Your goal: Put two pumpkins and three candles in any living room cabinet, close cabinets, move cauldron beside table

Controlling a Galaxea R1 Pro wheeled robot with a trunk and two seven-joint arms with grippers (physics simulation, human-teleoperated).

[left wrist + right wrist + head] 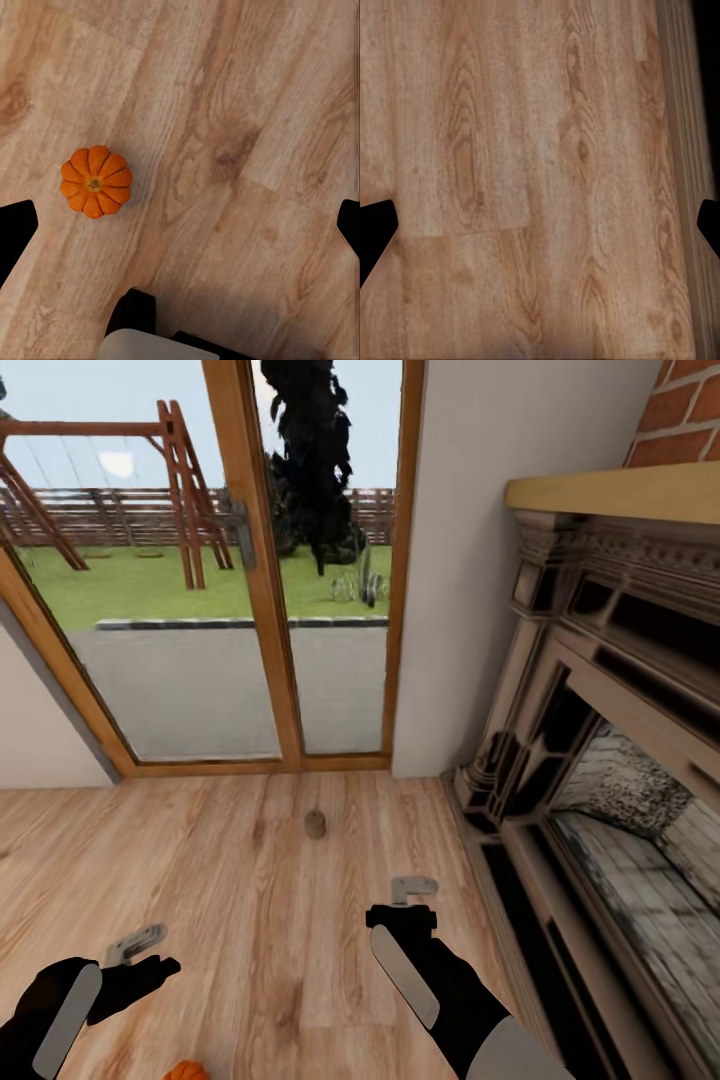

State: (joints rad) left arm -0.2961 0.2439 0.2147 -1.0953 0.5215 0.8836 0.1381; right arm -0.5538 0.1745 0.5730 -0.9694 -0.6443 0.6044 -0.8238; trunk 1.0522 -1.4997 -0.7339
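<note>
One bright-orange ribbed pumpkin lies on the wooden floor, below my left gripper and off towards one of its fingertips. The jaws stand wide apart with nothing between them. In the head view the pumpkin just peeks in at the bottom edge, near my left gripper. A small short brownish candle stands on the floor ahead, in front of the glass door. My right gripper hovers open over bare floor, as the right wrist view also shows.
A wood-framed glass door onto a garden is straight ahead. A dark carved fireplace with a pale mantel fills the right side, its base close to my right gripper. A white wall stands between them.
</note>
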